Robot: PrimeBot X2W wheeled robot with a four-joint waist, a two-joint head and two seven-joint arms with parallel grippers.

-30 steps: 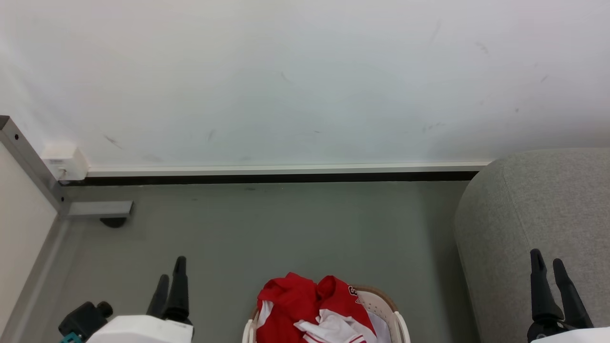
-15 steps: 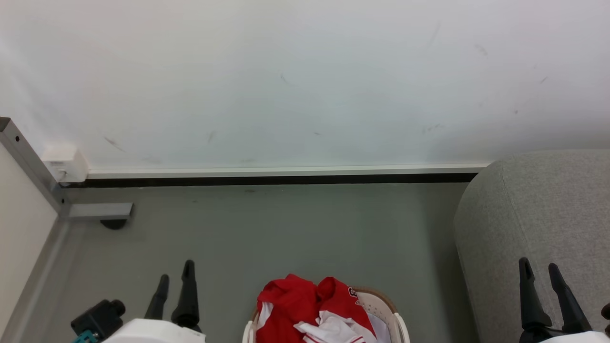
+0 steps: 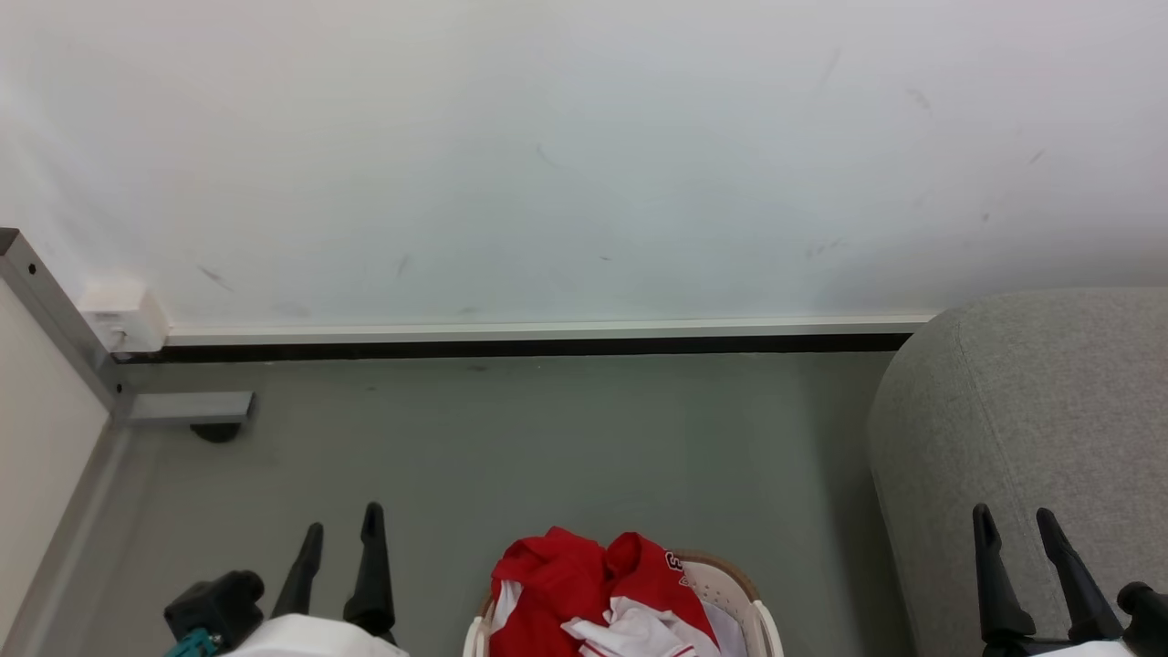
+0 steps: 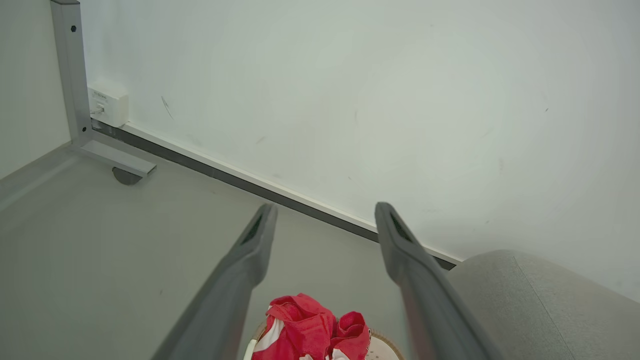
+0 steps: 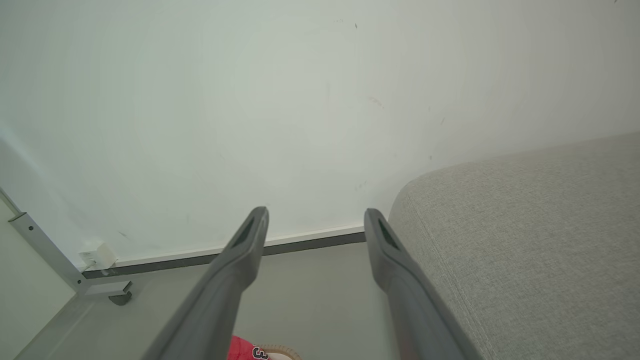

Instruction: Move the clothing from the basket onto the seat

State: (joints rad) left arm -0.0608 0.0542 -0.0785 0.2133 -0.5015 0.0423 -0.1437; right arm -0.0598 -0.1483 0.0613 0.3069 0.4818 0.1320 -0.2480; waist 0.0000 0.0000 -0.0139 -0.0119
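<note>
While inside the basket (image 3: 725,584), red clothing (image 3: 557,584).

Floor (image 3: 547,438): smooth grey-green, ends at a dark skirting strip (image 3: 547,345) ahead of both sets of jaws.
Laundry basket (image 3: 735,575): stands on the floor between the left gripper (image 3: 343,517) and the right gripper (image 3: 1012,511), behind their fingertips; far rim in view.
Sofa (image 3: 1031,392): grey fabric, on the floor to the right; the right jaws appear over its rounded end.
Metal frame foot (image 3: 187,408) with a dark round pad (image 3: 216,431): ahead and left of the left jaws.
</note>
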